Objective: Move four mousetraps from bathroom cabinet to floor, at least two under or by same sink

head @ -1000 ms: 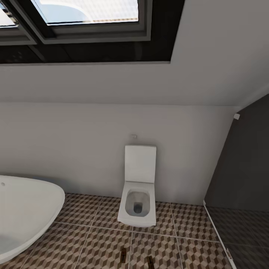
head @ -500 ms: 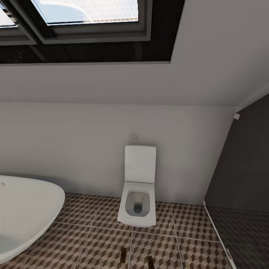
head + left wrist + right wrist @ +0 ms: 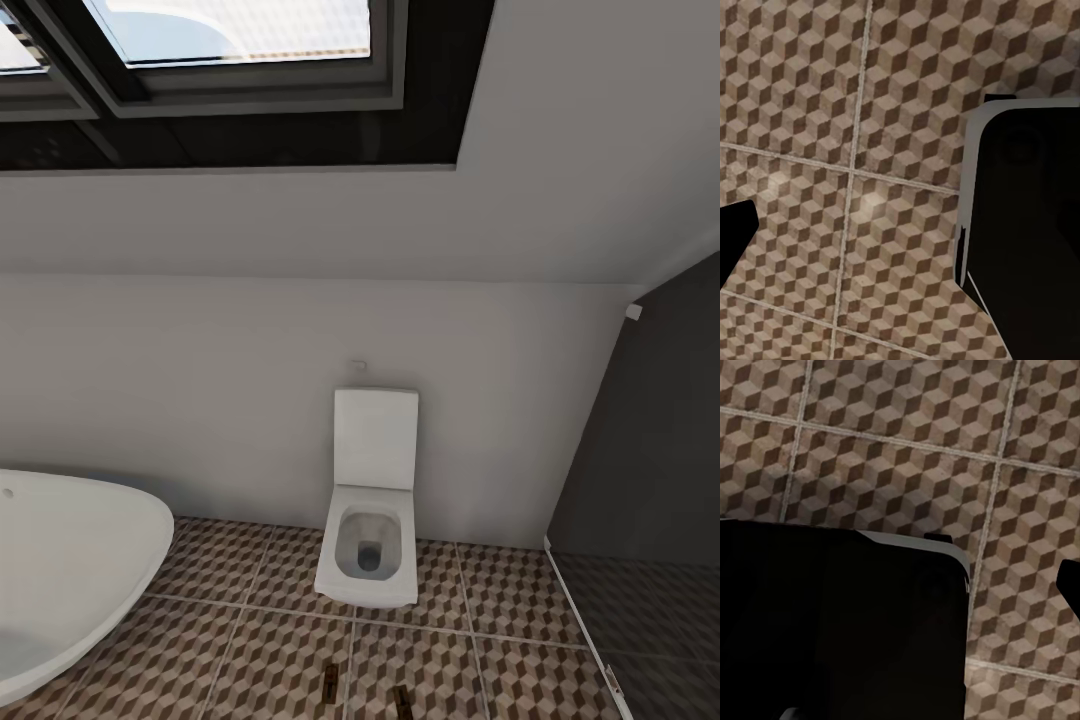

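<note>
A: Head view, largest first?
B: Grey wall (image 3: 200,400), skylight (image 3: 240,40), cube-patterned floor (image 3: 250,640), tub (image 3: 60,570) cut off at the left, toilet (image 3: 370,500).
A: Mousetraps?
B: Two small dark items (image 3: 332,678) on the floor at the bottom edge, too small to identify.
A: Fingers?
B: Cannot tell; dark shapes over tiles in both wrist views. No writing legible.

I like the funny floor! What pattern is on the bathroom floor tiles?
The bathroom floor has dark brown, mid-brown and beige cube shapes, clearest in the left wrist view.
</note>
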`<state>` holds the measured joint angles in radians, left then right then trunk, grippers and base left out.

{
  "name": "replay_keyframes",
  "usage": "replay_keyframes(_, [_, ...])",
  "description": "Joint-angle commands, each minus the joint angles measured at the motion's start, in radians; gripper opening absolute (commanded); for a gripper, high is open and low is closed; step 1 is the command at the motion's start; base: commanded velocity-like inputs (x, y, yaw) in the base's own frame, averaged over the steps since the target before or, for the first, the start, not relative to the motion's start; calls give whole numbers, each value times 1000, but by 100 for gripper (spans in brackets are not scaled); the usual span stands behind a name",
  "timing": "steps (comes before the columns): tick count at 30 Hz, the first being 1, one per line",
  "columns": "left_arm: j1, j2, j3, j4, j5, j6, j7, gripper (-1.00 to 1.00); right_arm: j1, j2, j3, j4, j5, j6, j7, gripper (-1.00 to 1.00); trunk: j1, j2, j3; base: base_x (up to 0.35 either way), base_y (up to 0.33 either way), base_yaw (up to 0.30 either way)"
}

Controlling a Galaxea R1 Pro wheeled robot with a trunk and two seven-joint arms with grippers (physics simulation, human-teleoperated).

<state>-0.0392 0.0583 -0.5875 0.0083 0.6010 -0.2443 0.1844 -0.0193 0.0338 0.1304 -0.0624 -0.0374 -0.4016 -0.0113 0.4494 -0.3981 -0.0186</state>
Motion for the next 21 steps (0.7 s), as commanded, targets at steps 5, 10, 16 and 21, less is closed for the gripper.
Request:
replay_keyframes(5, [-1,0,-9,1,5,-3,3,100,-1,0,6,1,-4,-3,-2,100,1,-2,-2,0,0,0])
replay_keyframes(10, [-1,0,-9,1,5,-3,3,100,-1,0,6,1,-4,-3,-2,100,1,-2,-2,0,0,0])
replay_keyframes(16, [-1,0,-8,1,5,-3,3,100,-1,0,6,1,-4,-3,-2,100,1,-2,-2,0,0,0])
replay_keyframes(21, [-1,0,-9,1,5,-3,3,100,-1,0,6,1,-4,-3,-2,100,1,-2,-2,0,0,0])
